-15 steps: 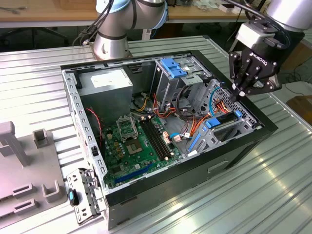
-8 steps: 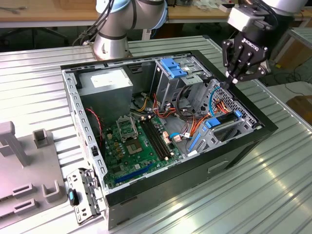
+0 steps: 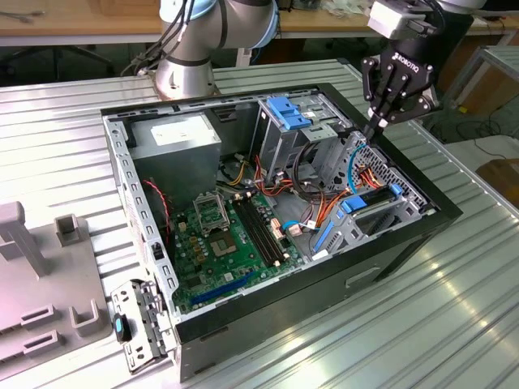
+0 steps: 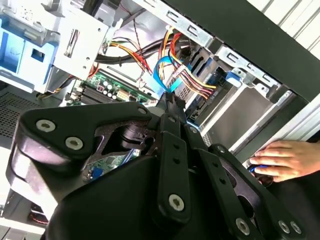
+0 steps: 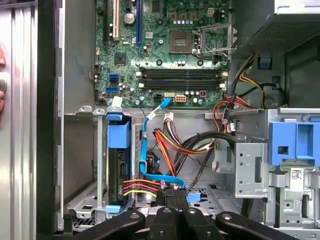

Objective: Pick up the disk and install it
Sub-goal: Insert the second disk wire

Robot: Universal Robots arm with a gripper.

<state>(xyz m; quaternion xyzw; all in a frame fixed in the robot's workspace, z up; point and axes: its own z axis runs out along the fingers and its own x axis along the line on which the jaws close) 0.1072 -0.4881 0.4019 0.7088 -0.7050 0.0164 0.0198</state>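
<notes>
Hovered with tool closed and empty above case; disk seated in its bay

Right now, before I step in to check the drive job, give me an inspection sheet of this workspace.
Surface: ribbed metal table, open computer case on it.
Job's things: disk sits in the case's drive bay, blue rails at its ends, coloured wires reaching it.
Clutter: grey fixture blocks and a metal bracket beside the case.
Grippers: gripper shut, tips down over the drive cage, nothing seen held.
Cables: blue cable loops near the fingertips.
Surroundings: a hand at the case's outer side; wooden bench behind.
</notes>
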